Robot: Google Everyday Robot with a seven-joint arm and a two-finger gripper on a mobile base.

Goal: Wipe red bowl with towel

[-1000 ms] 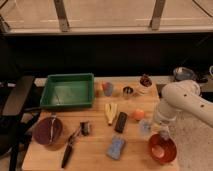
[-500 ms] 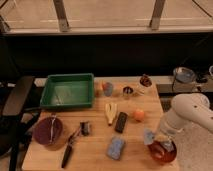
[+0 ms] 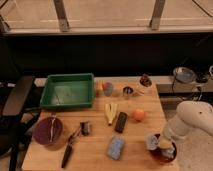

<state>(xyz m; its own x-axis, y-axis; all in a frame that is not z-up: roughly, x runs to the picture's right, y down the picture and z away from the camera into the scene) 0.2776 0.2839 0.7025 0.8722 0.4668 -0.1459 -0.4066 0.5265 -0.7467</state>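
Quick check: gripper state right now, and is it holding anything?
Gripper: shut on the towel, pressing it into the red bowl.

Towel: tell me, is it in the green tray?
No, the towel is bunched in the red bowl, right under the pincer.

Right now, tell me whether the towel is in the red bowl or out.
In: the towel lies bunched inside the red bowl, gripped by the hand reaching into it.
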